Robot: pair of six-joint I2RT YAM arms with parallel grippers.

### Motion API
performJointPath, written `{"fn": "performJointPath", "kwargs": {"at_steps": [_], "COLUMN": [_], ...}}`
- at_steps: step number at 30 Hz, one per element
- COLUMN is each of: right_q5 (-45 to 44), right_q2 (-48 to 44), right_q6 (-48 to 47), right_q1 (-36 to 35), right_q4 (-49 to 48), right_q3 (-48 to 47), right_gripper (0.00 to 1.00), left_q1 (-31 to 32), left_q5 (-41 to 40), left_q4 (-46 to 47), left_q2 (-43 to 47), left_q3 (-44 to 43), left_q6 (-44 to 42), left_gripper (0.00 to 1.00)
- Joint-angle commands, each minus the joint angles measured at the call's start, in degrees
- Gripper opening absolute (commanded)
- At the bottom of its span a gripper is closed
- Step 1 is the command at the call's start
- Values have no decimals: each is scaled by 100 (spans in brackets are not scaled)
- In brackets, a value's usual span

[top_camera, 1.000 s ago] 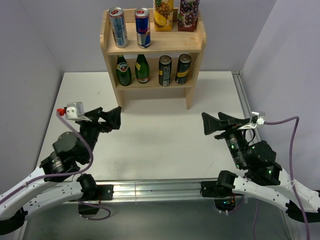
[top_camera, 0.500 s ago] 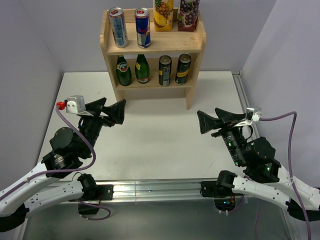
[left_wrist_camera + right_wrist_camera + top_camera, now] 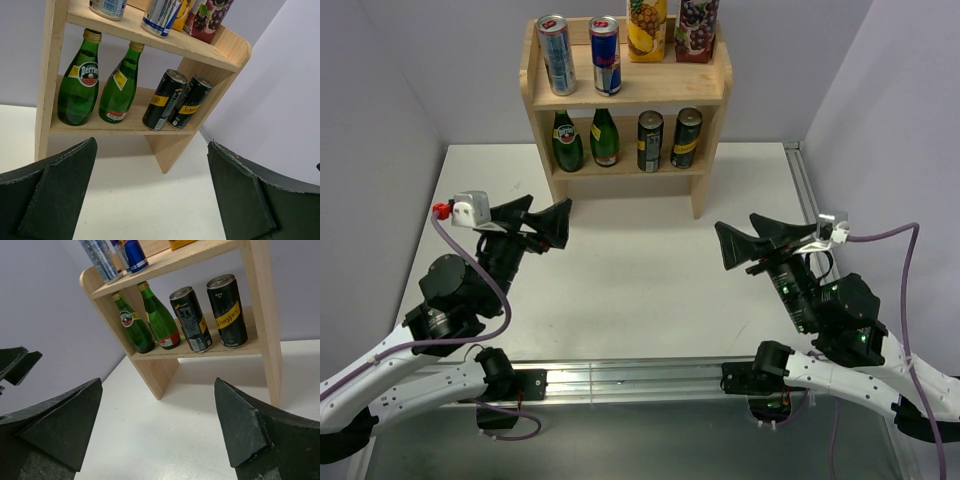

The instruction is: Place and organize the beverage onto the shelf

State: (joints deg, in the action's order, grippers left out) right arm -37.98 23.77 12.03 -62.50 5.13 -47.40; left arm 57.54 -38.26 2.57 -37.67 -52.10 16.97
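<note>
The wooden shelf (image 3: 712, 88) stands at the back of the table. The beverage items all sit on it. The top board holds two tall cans (image 3: 557, 55) and two juice cartons (image 3: 647, 30). The lower board holds two green bottles (image 3: 567, 141) and two black cans (image 3: 650, 141). My left gripper (image 3: 548, 207) hovers open and empty left of centre, short of the shelf. My right gripper (image 3: 735, 222) hovers open and empty on the right. In the left wrist view the shelf (image 3: 46, 75) fills the top, above my left gripper (image 3: 151, 145). The right wrist view shows the shelf (image 3: 257, 300) beyond my right gripper (image 3: 158, 381).
The white table (image 3: 640, 280) lies between the arms and the shelf. Grey walls close in on the left, the right and the back. A metal rail (image 3: 808, 200) runs along the table's right edge, and another (image 3: 630, 375) along the near edge.
Both grippers have moved a little forward toward the shelf and slightly inward since a second ago. They have barely moved over the last half second. Both stay open.
</note>
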Motion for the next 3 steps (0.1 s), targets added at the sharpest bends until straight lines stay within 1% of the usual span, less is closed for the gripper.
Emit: {"fn": "performJointPath", "kwargs": {"at_steps": [1,3], "right_q5": [290,151], "right_q2": [127,215], "right_q6": [-183,-114], "right_q1": [-34,-25], "right_q4": [-143,-30], "right_q3": [-296,-384], "right_gripper": [100,100], "left_q1": [-6,-6], "left_q5": [82,99], "left_q4": [174,174], "left_q2": [41,23], "left_q3": [-134,-143], "left_q6": [-115,-133], "left_gripper": [99,99]}}
